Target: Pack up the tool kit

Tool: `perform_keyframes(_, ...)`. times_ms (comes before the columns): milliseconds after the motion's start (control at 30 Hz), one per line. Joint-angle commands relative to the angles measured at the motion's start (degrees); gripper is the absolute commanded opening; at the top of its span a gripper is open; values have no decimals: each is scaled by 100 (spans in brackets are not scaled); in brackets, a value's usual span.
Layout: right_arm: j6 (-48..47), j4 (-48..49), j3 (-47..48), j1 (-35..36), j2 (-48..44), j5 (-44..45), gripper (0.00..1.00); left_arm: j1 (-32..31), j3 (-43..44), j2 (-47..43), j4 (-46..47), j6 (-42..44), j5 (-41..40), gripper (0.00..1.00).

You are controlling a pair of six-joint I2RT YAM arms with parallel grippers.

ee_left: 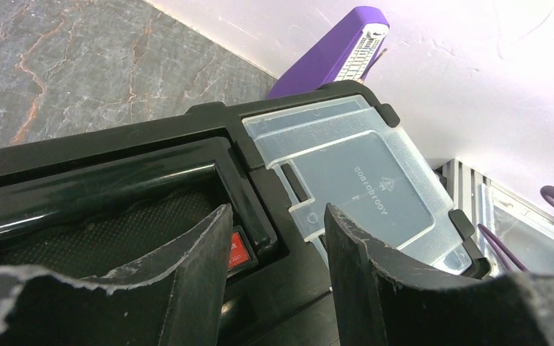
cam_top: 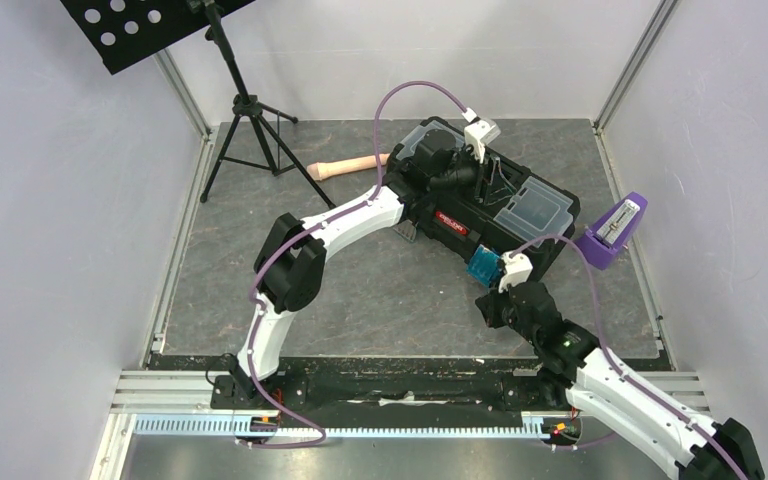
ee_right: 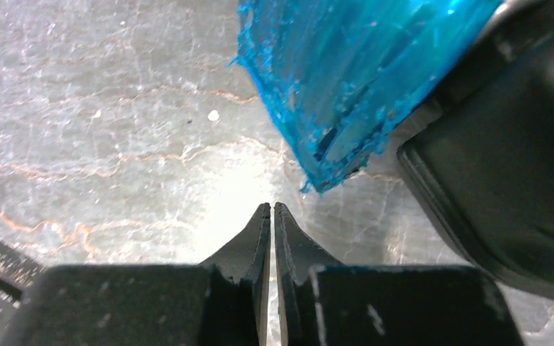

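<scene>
**Left jaws apart over the toolbox, right jaws shut beside its latch**

Top view: the black toolbox point(cam_top: 430, 200) sits askew on the far right part of the grey mat point(cam_top: 360, 290). It has 2 clear lids, 1 at each end of its top. The left gripper point(cam_top: 478, 180) hangs over the middle of the top. Whether its jaws are apart or together cannot be told from this view. The right gripper point(cam_top: 488, 297) is low over the mat on the box's near side, just short of a blue latch point(cam_top: 482, 265) that sticks out from the box wall. A purple metronome point(cam_top: 615, 230) stands near the box's right end, against the wall. A beige rod point(cam_top: 345, 166) lies just past the left end, and a tripod point(cam_top: 250, 110) stands at the far left.

Left wrist view: the left gripper point(ee_left: 278, 213) has its jaws apart with nothing between them. Past them are the toolbox point(ee_left: 115, 144), its glossy black handle point(ee_left: 94, 194) and a red label point(ee_left: 236, 249) beside 1 finger point(ee_left: 195, 274). The clear lid point(ee_left: 361, 180) is closed. It is not clear whether the fingers touch the box. The metronome point(ee_left: 332, 50) rises behind the box's far edge.

Right wrist view: the right gripper point(ee_right: 270, 209) has its jaws together, holding nothing, above the mat point(ee_right: 101, 108). The scuffed latch point(ee_right: 353, 72) hangs just ahead of the tips, apart from them. The black toolbox point(ee_right: 505, 180) corner fills the right side.
</scene>
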Motion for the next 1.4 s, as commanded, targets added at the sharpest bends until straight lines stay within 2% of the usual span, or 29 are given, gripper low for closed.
perform_keyframes(0, 418, -1151, 645, -3, 21, -704, 7, -77, -201, 400, -1669, -330, -6, 57)
perform_keyframes(133, 350, -1072, 974, -3, -234, -755, 6, -81, -200, 436, -1682, -337, -68, 57)
perform_keyframes(400, 132, -308, 1282, -3, 317, 400, 0, -81, -179, 491, -1782, -435, -14, 57)
perform_keyframes(567, 253, -64, 1010, -3, 626, 952, 0, -81, -170, 527, -1934, -427, 24, 57)
perform_keyframes(833, 684, 514, 207, -12, 358, 2199, 0, -81, -18, 746, -2270, -431, 309, 56)
perform_keyframes(1033, 896, 1430, -477, -12, 242, 2795, 0, -157, -290, 857, -2492, -370, 713, 55)
perform_keyframes(1167, 917, 2071, -828, -12, 222, 3193, 0, -269, -442, 1004, -3020, -82, 898, 55)
perform_keyframes(1367, 697, 2693, -1219, -12, 557, 3807, 0, -397, -1045, 936, -3097, 91, 1103, 55)
